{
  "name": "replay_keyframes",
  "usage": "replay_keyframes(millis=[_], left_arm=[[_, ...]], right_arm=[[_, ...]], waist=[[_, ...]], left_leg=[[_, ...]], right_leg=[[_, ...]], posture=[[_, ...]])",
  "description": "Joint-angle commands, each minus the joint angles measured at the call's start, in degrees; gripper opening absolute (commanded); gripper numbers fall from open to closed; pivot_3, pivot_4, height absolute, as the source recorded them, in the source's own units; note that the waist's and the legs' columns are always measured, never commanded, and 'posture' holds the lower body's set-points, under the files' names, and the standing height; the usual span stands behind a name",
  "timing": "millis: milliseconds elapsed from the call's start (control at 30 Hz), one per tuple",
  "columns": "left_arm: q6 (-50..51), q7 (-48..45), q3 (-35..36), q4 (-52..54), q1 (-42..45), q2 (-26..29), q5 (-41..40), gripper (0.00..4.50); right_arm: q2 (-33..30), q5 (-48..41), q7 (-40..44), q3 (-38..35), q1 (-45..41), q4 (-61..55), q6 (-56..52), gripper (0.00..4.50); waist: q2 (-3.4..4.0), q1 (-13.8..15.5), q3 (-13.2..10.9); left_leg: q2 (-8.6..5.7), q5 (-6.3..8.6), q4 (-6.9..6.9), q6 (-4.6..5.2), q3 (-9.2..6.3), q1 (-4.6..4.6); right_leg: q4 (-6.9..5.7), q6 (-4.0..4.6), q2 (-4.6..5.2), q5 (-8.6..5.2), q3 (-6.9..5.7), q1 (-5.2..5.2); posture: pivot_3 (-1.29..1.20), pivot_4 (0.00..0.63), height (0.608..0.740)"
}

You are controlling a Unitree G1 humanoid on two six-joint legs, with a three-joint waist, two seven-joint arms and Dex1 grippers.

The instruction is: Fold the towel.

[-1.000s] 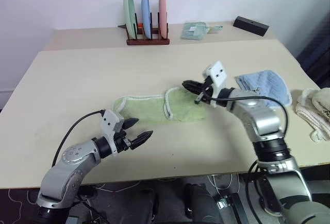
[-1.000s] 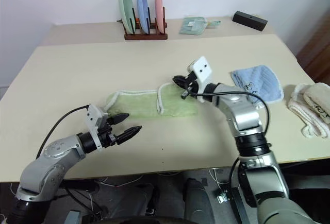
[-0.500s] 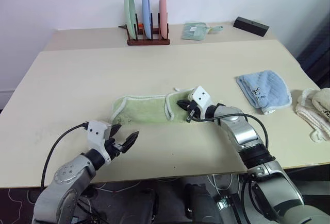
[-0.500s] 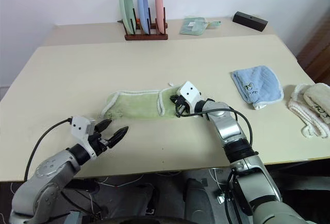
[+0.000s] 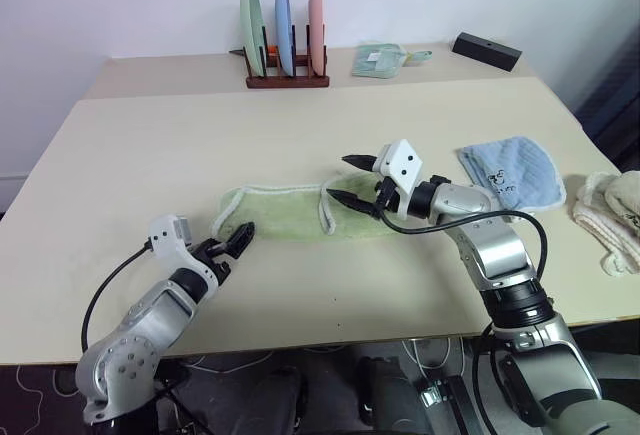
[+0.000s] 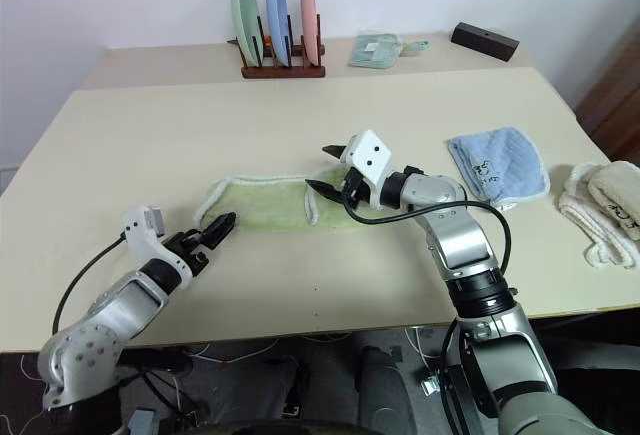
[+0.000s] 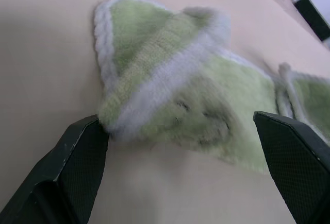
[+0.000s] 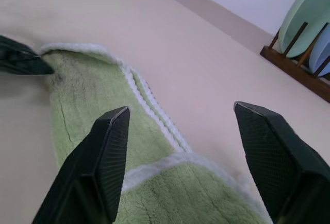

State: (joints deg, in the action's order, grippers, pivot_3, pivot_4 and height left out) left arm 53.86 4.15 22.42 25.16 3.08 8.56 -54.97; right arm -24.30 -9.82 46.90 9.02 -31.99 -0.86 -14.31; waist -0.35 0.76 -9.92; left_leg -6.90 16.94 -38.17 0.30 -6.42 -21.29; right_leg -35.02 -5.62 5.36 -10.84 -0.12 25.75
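Here, the light green terry towel with white stitched edging is seen lying flat on the pale beige table, folded into a long strip, its ends doubled back toward the middle. The left gripper is held low over the table with its two black fingers spread wide; the towel's near left corner lies just ahead of those jaws, and in the left wrist view one fingertip is found at the very edge of the white border, though contact cannot be told. A dark embroidered mark is seen on the green cloth between the two left fingers. The right gripper is raised above the towel's right end, its jaws parted wide and nothing caught in them; the green cloth and its white seam lie below and between the two fingers, apart from them. Beyond the right jaws, at the far edge of the table, a dark wooden rack is placed, holding three upright plates in green, blue and pink. Behind the right gripper, toward the table's right side, a light blue cloth is laid, and further out, a cream-white fluffy cloth. A small black box and a pale green plastic tool with a handle are set along the far edge.
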Motion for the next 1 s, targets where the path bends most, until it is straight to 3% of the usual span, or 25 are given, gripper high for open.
replay_keyframes(millis=[33, 167, 233, 300, 500, 633, 833, 1000], left_arm=[[1.05, 4.96, 1.71, -4.36, 3.73, -1.39, -2.43, 4.5], [-3.02, 9.2, 5.01, -8.13, 7.64, -5.37, -5.17, 4.5], [-5.7, 9.69, 6.16, -8.59, 8.17, -6.49, -5.43, 3.96], [-6.96, 9.81, 6.37, -8.84, 8.3, -6.59, -5.61, 3.23], [-8.76, 9.22, 7.07, -9.85, 8.73, -5.19, -6.72, 0.05], [-11.05, 5.74, 8.1, -7.62, 8.26, -2.34, -7.31, 0.01], [-12.55, -1.63, 8.97, -5.13, 7.75, 9.65, -4.76, 0.01], [-10.16, -9.36, 0.41, -2.08, 12.52, 17.93, -2.55, 0.01]], right_arm=[[-0.4, 0.12, 0.33, 0.12, -0.24, -2.96, 0.92, 3.26], [-1.2, 1.47, 0.14, 0.91, 1.31, -3.65, 1.9, 3.26], [-1.36, 1.68, -0.11, 1.02, 2.26, -4.48, 1.86, 3.29], [-1.35, 1.79, -0.25, 0.98, 2.81, -5.01, 1.77, 3.29], [-1.71, 1.79, -1.05, 0.52, 4.45, -6.59, 1.06, 3.29], [-2.5, 1.98, -1.5, -0.16, 4.72, -6.47, 1.19, 3.29], [-4.22, 1.63, -2.28, -2.12, 4.5, -4.96, 1.32, 3.29], [-4.32, 1.94, -3.87, -3.76, 3.54, -2.06, 1.8, 3.29]], waist=[[0.01, 0.06, 0.01], [-0.03, 0.09, 0.03], [-0.04, 0.03, 0.03], [-0.04, 0.0, 0.03], [-0.05, -0.01, 0.02], [-0.07, -0.02, 0.01], [-0.08, -0.08, 0.0], [-0.13, 0.25, -0.01]], left_leg=[[0.0, 0.0, 0.0, 0.0, 0.0, 0.0], [-0.05, 0.0, -0.02, 0.0, -0.01, 0.03], [-0.04, 0.0, -0.02, -0.01, -0.02, 0.03], [-0.03, -0.01, -0.02, -0.02, -0.02, 0.02], [0.0, -0.02, -0.02, -0.04, -0.01, 0.01], [0.0, -0.02, -0.02, -0.04, -0.01, 0.01], [0.03, -0.02, 0.02, -0.05, 0.01, 0.0], [0.0, -0.02, -0.01, -0.05, -0.03, -0.02]], right_leg=[[0.0, 0.0, 0.0, 0.0, 0.0, 0.0], [-0.01, 0.0, 0.03, 0.0, 0.0, -0.06], [0.0, 0.0, 0.03, 0.0, 0.0, -0.06], [0.0, 0.0, 0.02, 0.0, 0.0, -0.05], [0.01, 0.0, 0.02, 0.0, 0.01, -0.03], [0.01, 0.0, -0.02, 0.0, 0.01, -0.03], [0.01, 0.01, -0.07, -0.01, 0.03, 0.02], [0.01, 0.01, -0.04, 0.0, 0.01, -0.02]], posture=[[0.0, 0.15, 0.74], [0.0, 0.15, 0.74], [0.0, 0.15, 0.74], [0.0, 0.15, 0.74], [0.0, 0.15, 0.74], [0.0, 0.15, 0.74], [0.0, 0.15, 0.74], [0.0, 0.15, 0.74]])
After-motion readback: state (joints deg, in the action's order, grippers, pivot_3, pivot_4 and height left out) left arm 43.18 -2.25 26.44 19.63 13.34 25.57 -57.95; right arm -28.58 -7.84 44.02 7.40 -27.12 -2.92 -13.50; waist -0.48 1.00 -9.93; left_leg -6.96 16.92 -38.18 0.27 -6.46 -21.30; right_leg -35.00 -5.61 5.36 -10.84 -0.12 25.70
